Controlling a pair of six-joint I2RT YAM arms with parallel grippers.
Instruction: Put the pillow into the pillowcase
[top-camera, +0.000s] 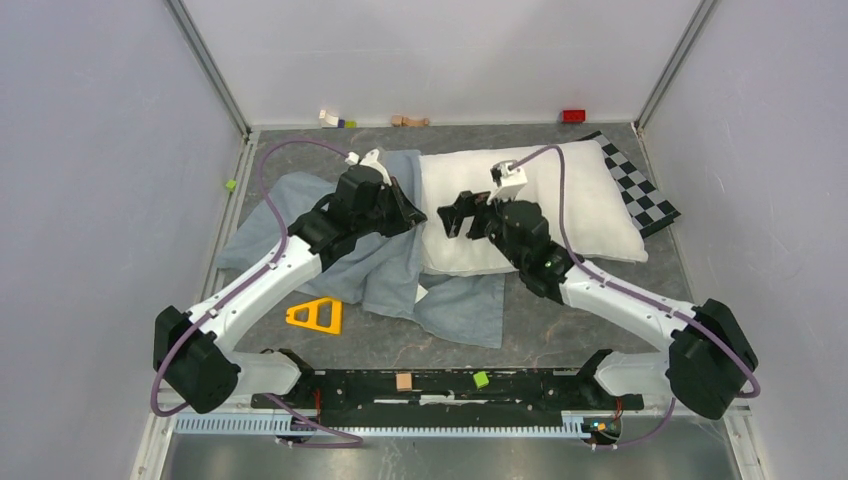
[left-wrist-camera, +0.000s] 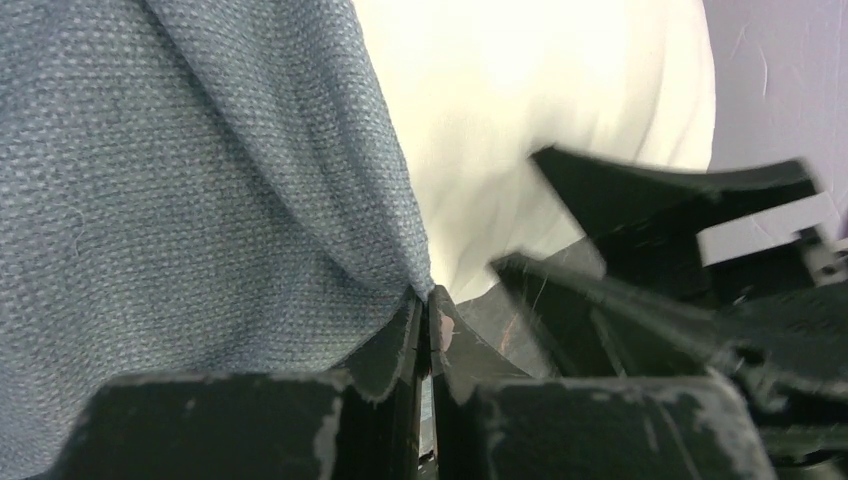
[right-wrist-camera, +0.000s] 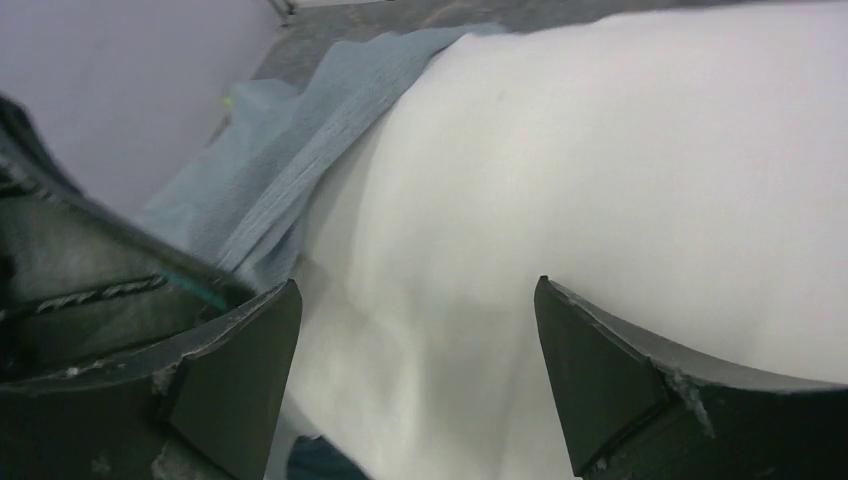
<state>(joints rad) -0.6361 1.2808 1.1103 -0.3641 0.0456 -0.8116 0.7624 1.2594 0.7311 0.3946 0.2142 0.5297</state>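
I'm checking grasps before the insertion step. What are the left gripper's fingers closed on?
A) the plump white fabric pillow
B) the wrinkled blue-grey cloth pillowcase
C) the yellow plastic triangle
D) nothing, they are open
B: in the left wrist view the left gripper has its fingers pressed together on a fold of the wrinkled blue-grey cloth pillowcase, while the plump white fabric pillow lies just beyond, ungripped.

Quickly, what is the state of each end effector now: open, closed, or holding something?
Left end effector: closed, pinching the pillowcase edge.
Right end effector: open, over the pillow, holding nothing.
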